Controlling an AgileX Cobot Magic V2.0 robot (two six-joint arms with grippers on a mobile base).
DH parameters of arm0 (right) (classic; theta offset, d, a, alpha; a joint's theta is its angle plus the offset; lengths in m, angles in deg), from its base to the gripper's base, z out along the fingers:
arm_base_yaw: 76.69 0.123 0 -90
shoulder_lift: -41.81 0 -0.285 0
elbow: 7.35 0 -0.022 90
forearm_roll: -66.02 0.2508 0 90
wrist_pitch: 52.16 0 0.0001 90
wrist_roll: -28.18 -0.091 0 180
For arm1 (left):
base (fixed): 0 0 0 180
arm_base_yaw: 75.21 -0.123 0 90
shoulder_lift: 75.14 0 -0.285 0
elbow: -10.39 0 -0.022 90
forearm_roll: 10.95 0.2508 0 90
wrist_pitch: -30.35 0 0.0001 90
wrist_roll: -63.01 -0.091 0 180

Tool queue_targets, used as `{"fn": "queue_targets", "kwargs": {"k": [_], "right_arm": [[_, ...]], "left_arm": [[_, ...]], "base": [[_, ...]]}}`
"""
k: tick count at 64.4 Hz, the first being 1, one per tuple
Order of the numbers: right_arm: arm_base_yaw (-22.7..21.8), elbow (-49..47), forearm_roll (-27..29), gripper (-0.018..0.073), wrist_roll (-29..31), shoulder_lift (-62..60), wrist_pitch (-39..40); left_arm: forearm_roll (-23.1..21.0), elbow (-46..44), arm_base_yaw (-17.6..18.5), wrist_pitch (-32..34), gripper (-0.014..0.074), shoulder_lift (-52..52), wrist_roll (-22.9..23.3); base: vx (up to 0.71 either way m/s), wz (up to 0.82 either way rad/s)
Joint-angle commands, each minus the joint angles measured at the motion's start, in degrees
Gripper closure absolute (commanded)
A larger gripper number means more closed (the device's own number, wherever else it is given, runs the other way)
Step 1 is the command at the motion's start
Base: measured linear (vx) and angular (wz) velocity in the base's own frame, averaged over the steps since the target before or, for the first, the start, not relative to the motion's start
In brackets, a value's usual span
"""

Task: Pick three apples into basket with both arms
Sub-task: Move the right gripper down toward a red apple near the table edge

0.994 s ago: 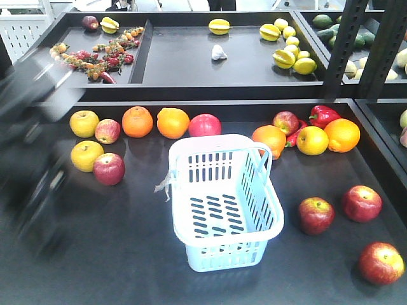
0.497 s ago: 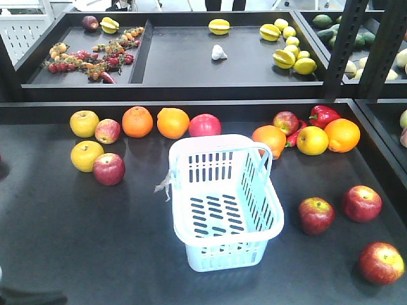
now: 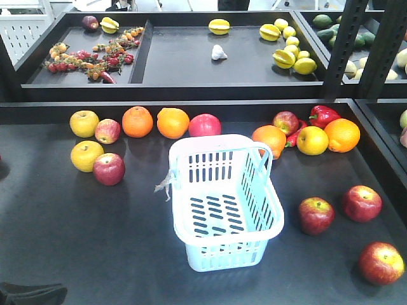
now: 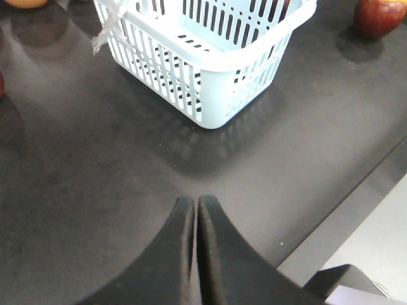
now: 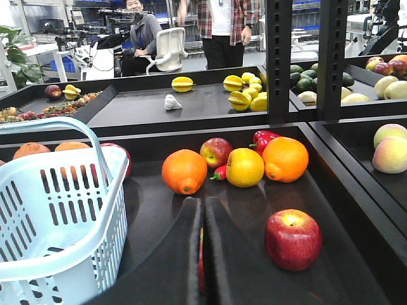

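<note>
Three dark red apples lie right of the basket: one (image 3: 316,215) nearest it, one (image 3: 362,203) beyond, one (image 3: 381,262) at the front right. The pale blue basket (image 3: 219,140) stands mid-table with nothing in it. My left gripper (image 4: 194,200) is shut, holding nothing, above the bare table, short of the basket (image 4: 210,82); an apple (image 4: 379,16) shows at the top right. My right gripper (image 5: 203,202) is shut, low over the table between the basket (image 5: 38,210) and an apple (image 5: 292,239). Red shows through the slit between its fingers.
Along the back of the table lie oranges (image 3: 137,121), yellow apples (image 3: 84,123), more red apples (image 3: 109,168) and a red pepper (image 3: 323,115). A raised back shelf (image 3: 191,92) and black posts (image 3: 346,47) stand behind. A dark arm part (image 3: 32,293) shows at the front left corner.
The blurred dark arm that filled the left side a second ago has dropped out of the front view; only a dark part remains at the bottom left. Fruit and basket have not moved.
</note>
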Motion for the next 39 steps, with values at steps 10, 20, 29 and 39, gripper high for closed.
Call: {"fn": "queue_targets", "kwargs": {"k": [10,20,29,39], "right_arm": [[-0.1,0.6,5.8,0.0563,-4.3,-0.5,7.6],[-0.1,0.5,16.3,0.0563,-10.3,-0.5,14.1],[0.0,0.3,24.0,0.0563,-12.2,-0.5,18.2],[1.0,-6.7,24.6,0.0563,-12.8,-0.5,18.3]], "left_arm": [[-1.4,-1.4,0.2,2.6,0.0604,-0.1,0.4],[-1.4,-1.4,0.2,2.6,0.0604,-0.1,0.4],[-1.5,-1.2,0.2,2.7,0.0604,-0.1,0.4],[-1.5,-1.1,0.2,2.7,0.0604,-0.1,0.4]], "base": [[0.0,0.0],[0.0,0.0],[0.0,0.0],[0.0,0.0]]}}
